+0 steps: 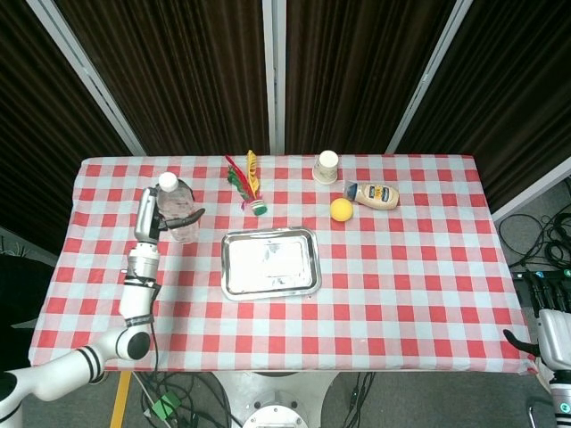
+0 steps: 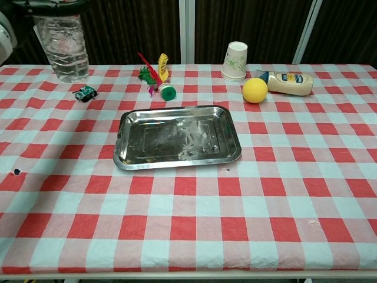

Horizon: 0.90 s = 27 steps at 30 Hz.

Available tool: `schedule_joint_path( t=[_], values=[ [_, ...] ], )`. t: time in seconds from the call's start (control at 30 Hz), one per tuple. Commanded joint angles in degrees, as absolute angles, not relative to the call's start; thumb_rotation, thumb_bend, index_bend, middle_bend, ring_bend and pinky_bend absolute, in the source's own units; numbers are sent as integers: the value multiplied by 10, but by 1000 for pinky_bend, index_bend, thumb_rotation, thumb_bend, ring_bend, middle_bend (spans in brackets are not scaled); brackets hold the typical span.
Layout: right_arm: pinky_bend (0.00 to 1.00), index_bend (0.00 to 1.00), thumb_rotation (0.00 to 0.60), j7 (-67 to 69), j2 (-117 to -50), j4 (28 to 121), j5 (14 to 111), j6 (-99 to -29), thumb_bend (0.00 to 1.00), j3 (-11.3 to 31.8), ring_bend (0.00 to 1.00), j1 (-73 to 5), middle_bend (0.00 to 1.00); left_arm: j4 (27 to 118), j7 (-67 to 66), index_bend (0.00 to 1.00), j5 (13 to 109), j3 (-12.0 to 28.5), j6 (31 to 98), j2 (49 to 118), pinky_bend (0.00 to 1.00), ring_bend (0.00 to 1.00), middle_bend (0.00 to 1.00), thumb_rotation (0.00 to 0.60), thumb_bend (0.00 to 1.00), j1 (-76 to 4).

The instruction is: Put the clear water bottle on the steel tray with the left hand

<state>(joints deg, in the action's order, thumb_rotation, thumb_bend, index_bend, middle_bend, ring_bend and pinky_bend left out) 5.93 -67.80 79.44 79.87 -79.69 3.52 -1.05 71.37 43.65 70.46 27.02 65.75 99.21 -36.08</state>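
Note:
The clear water bottle [image 1: 181, 214] with a white cap stands upright in my left hand [image 1: 147, 217], whose dark fingers wrap around its side. In the chest view the bottle [image 2: 63, 50] hangs low over the table's far-left part, the fingers [image 2: 50, 5] across its top; whether its base touches the cloth I cannot tell. The steel tray [image 1: 270, 262] lies bare at the table's middle, to the right of the bottle and nearer to me [image 2: 177, 137]. My right hand [image 1: 546, 325] sits off the table's near right corner, its fingers apart and holding nothing.
A small green toy car [image 2: 86, 92] lies just in front of the bottle. A feathered shuttlecock [image 2: 158, 76] stands behind the tray. A paper cup [image 2: 235, 59], a yellow ball [image 2: 254, 90] and a mayonnaise bottle [image 2: 288, 83] are at the back right.

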Motion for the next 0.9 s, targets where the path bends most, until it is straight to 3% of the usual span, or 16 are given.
schedule_joint_path(
  t=[0.03, 0.1, 0.23, 0.37, 0.57, 0.73, 0.9],
  values=[
    [0, 0, 600, 56, -678, 795, 797, -794, 101, 36, 0, -12, 51, 739, 434, 667, 726, 247, 654, 1023, 624, 556, 686, 600, 350, -381],
    [0, 0, 600, 56, -678, 796, 797, -794, 101, 36, 0, -12, 51, 739, 426, 667, 725, 247, 674, 1015, 625, 556, 685, 600, 350, -368],
    [0, 0, 600, 62, -678, 794, 801, -798, 101, 33, 0, -10, 52, 697, 430, 667, 677, 295, 658, 961, 623, 556, 678, 600, 348, -358],
    [0, 0, 600, 49, -680, 796, 792, -772, 101, 33, 0, -20, 53, 729, 435, 661, 721, 259, 654, 972, 622, 556, 672, 600, 340, -370],
    [0, 0, 600, 56, -680, 794, 795, -787, 101, 31, 0, -11, 56, 691, 439, 659, 702, 277, 661, 973, 621, 556, 668, 600, 334, -373],
    [0, 0, 600, 61, -678, 796, 796, -788, 101, 35, 0, -14, 55, 703, 427, 658, 717, 247, 696, 1026, 622, 556, 668, 600, 318, -369],
    [0, 0, 600, 73, -677, 796, 795, -793, 101, 38, 0, -12, 54, 655, 405, 658, 724, 235, 771, 1117, 624, 556, 672, 600, 280, -365]
  ],
)
